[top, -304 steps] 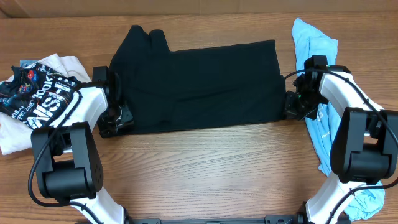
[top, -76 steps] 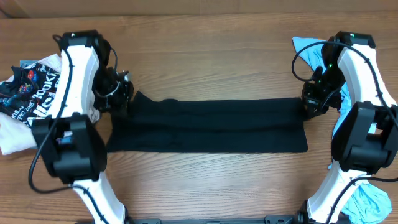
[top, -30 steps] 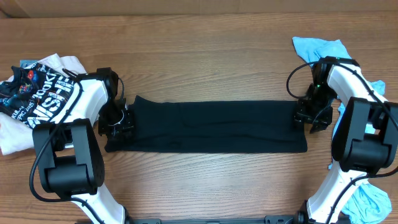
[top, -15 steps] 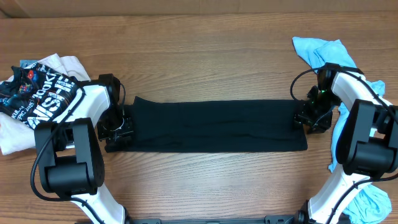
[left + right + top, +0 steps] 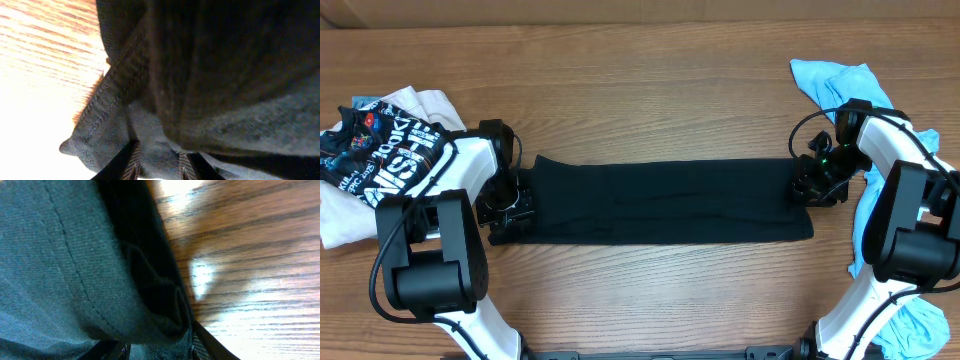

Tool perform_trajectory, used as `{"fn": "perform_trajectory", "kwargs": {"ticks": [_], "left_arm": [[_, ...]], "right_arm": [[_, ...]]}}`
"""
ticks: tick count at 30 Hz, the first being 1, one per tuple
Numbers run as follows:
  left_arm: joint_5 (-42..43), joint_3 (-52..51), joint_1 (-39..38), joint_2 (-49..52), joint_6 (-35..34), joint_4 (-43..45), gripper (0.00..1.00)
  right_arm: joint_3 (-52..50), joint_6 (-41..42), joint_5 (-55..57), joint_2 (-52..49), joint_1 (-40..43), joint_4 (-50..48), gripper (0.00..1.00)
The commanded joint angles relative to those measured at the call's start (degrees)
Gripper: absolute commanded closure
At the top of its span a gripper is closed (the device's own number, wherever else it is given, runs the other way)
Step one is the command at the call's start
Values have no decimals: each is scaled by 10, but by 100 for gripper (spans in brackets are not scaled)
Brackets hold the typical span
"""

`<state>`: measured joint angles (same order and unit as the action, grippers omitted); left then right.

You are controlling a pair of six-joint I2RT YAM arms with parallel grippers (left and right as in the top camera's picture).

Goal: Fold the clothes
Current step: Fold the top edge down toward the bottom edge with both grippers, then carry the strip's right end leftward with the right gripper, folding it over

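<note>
A black garment (image 5: 660,200) lies folded into a long flat strip across the middle of the wooden table. My left gripper (image 5: 510,205) is at its left end, low on the table. In the left wrist view its fingers (image 5: 157,167) are part open at a hemmed corner of the black cloth (image 5: 225,75). My right gripper (image 5: 810,187) is at the strip's right end. In the right wrist view its fingers (image 5: 157,350) are closing on a bunched fold of the same cloth (image 5: 60,255), with bare wood to the right.
A pile of clothes lies at the left edge: a black shirt with white print (image 5: 380,150) on a white garment (image 5: 340,225). A light blue garment (image 5: 835,80) lies at the far right, running down under the right arm to the front right corner (image 5: 910,325).
Both ends of the black strip still lie on the table. In the last half second the right gripper shifted slightly away from me; the left barely moved.
</note>
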<state>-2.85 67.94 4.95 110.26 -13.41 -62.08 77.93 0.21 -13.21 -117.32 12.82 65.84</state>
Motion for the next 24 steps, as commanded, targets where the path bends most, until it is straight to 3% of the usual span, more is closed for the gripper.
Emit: {"fn": "perform_trajectory", "kwargs": {"ticks": [1,3,4,6,9,13,15,16,17,19,24], "left_arm": [[-17,-3,3,-9,-7,2,70],[-17,-3,3,-9,-8,2,70],[-16,-3,3,-9,-8,0,70],[-16,-1,3,-9,-8,-4,78],[-11,27,3,-9,-7,-30,80],[0,84,3,-11,-2,-65,75],[0,115,3,-12,2,-83,69],[0,131,3,-12,5,-91,59],[0,153,3,-12,8,-103,27],[2,167,3,-12,12,-110,10],[16,167,3,-12,11,-118,11]], "right_arm": [[-17,-7,-15,-19,-3,-18,60],[-33,-7,-15,-20,-3,-37,61],[-40,-7,-15,-20,-3,-49,79],[-37,4,-15,-19,-2,-54,96],[-12,19,-15,-11,5,-46,96],[22,31,-7,19,20,-39,96],[41,46,23,38,29,-33,96],[50,46,39,47,33,-28,96],[70,45,66,59,38,-14,96],[93,38,88,69,39,6,96],[129,27,85,77,-1,45,96]]}}
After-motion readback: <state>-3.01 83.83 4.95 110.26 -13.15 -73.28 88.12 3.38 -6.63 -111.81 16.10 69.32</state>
